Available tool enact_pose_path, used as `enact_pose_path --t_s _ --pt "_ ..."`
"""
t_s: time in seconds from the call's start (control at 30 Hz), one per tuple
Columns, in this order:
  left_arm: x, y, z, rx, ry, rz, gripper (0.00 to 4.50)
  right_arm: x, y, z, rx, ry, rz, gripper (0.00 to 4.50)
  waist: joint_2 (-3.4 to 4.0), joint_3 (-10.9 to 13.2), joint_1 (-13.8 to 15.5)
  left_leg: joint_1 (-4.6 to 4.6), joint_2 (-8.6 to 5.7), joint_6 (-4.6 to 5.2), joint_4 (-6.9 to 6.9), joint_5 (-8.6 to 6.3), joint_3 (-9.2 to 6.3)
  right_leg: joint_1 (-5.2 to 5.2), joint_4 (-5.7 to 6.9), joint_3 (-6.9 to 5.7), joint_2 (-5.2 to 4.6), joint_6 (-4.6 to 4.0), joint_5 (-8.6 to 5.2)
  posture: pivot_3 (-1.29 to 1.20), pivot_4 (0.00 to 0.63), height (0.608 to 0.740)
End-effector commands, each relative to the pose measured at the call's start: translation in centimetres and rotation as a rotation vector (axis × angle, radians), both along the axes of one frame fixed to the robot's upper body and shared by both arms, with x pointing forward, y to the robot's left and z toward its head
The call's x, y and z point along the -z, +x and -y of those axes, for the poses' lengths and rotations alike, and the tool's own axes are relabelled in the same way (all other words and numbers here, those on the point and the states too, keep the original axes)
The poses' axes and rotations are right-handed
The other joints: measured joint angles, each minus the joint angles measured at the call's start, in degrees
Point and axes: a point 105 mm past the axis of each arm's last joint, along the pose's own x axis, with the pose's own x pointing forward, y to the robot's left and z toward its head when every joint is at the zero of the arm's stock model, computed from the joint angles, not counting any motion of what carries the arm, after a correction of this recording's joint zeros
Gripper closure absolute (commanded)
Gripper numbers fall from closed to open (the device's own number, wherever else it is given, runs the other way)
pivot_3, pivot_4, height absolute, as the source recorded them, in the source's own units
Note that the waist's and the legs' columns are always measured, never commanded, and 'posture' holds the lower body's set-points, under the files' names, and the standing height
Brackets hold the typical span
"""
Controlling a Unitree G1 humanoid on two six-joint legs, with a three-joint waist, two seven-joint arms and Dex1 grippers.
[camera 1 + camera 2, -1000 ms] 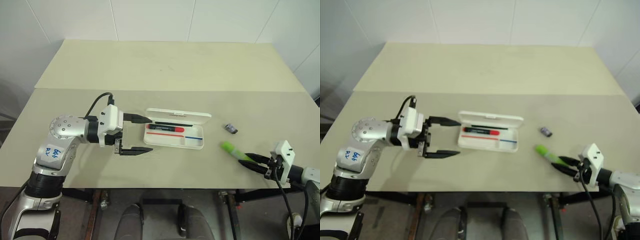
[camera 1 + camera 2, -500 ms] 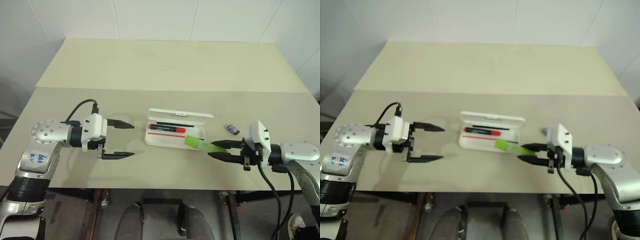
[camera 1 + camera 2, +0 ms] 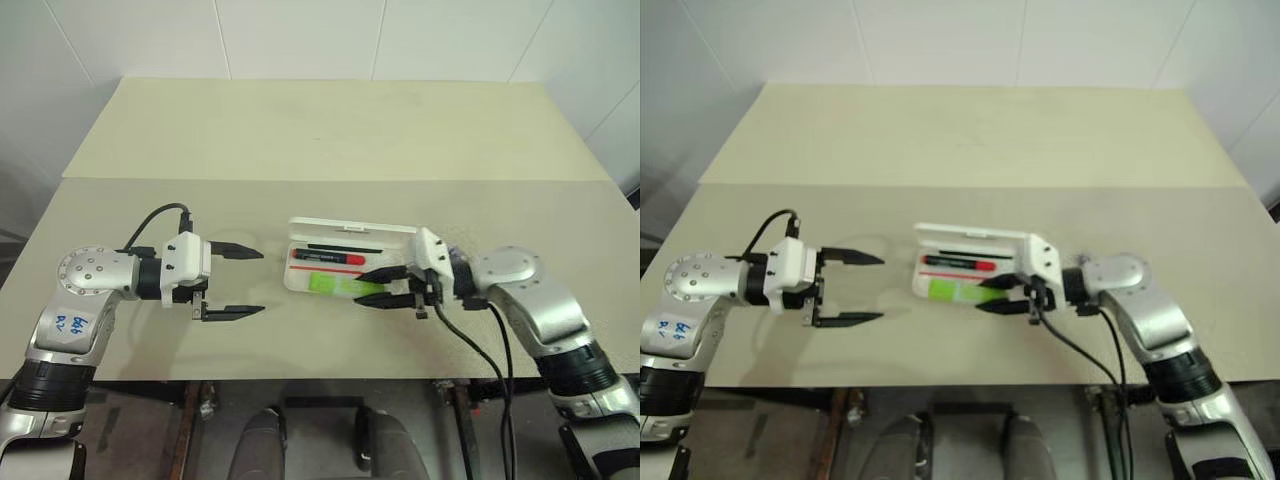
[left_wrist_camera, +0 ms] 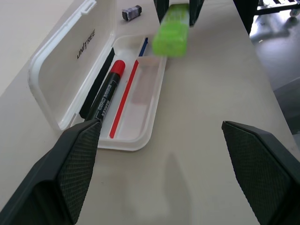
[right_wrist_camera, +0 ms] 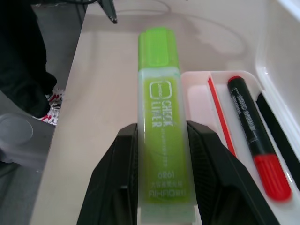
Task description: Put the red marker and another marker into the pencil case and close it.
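I have the desk in front of me, and near the middle of its front half the pencil case lies open, its lid tipped back toward the far edge. The red marker already lies in the tray, along the far side by the hinge. My left hand hovers well apart from the case on the side of the desk's left edge, fingers spread wide and holding nothing. My right hand reaches in from the right and pinches the green marker by one end, holding it roughly level, with its free end out over the near part of the tray; whether it touches the tray I cannot tell. A small dark piece sits on the desk beyond the case's right end. So I judge this as the second marker going in. Next I would lower it flat into the free strip beside the red marker, release it, draw the right hand clear, then swing the lid down.
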Motion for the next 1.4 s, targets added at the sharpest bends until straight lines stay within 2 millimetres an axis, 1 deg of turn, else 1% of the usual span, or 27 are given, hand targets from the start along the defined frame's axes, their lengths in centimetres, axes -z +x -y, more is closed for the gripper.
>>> enact_pose_path --t_s 0.03,0.1,0.33,0.73,1.17,1.4 --pt "-0.9 -0.3 -0.3 -0.012 0.008 0.056 0.10 -0.2 0.7 -0.8 -0.021 -0.010 0.054 3.40 0.00 0.00 -0.11 -0.01 0.00 0.00 0.00 0.00 0.00 -0.02 0.03 0.00 0.00 0.16 0.08 0.00 0.150 0.740" --pt "-0.9 -0.3 -0.3 -0.017 0.008 0.057 0.10 0.0 1.1 -1.2 -0.021 -0.019 0.067 3.40 0.00 0.00 -0.22 0.01 0.00 -0.01 -0.02 0.00 0.00 -0.04 0.05 0.00 0.01 0.57 0.31 0.00 0.150 0.740" --pt "-0.8 -0.3 -0.4 -0.028 0.009 0.059 0.10 0.2 2.1 -2.3 -0.006 -0.030 0.095 3.40 0.00 0.00 -0.28 0.00 0.01 -0.03 -0.11 0.00 0.00 -0.09 0.06 0.00 0.02 0.57 0.31 0.00 0.150 0.740" --pt "-1.0 -0.2 -0.4 -0.020 0.019 0.058 0.10 0.3 2.4 -4.3 -0.007 -0.018 0.110 3.40 0.01 0.00 -0.34 0.01 0.01 -0.05 -0.22 0.01 0.05 -0.16 0.07 -0.01 0.02 0.57 0.31 0.00 0.150 0.740" --pt "-0.9 -0.3 -0.5 -0.013 0.028 0.051 0.10 0.9 3.3 -4.8 0.019 -0.024 0.114 3.40 0.01 0.00 -0.33 0.01 0.02 -0.06 -0.28 0.01 0.09 -0.20 0.09 -0.01 0.02 0.57 0.31 0.00 0.150 0.740" --pt "-0.9 -0.3 -0.3 -0.010 0.024 0.052 0.10 1.2 3.9 -4.5 0.030 -0.034 0.118 3.40 0.01 0.00 -0.38 0.01 0.02 -0.06 -0.29 0.01 0.11 -0.21 0.10 -0.02 0.02 0.57 0.31 0.00 0.150 0.740"
